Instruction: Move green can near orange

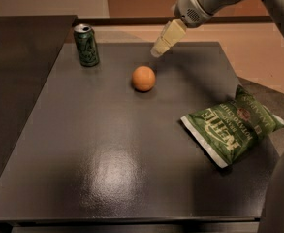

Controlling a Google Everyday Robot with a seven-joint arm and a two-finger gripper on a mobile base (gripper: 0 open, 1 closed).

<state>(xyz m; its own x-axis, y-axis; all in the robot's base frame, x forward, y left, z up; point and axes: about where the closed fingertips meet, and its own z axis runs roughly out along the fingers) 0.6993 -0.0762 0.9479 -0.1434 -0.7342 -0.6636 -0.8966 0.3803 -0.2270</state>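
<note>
can (86,45): upright, far-left corner of the bench (107,178).
orange (144,78): nearer far edge, apart from can.
gripper (162,41): above far edge; apart or together, cannot tell.
risk: a low sweep could roll the orange or topple the can.

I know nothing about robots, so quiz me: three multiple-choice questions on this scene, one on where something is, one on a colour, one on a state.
1. Where is the gripper? A) in the air near the orange B) pressed on the floor C) out of sight
2. What colour is the chip bag? A) red B) blue C) green
3. The green can is: A) tipped over B) upright on the table C) crushed flat
Answers: 1 A, it hovers just up and right of the orange. 2 C, green with pale lettering. 3 B, its silver top faces up.
</note>
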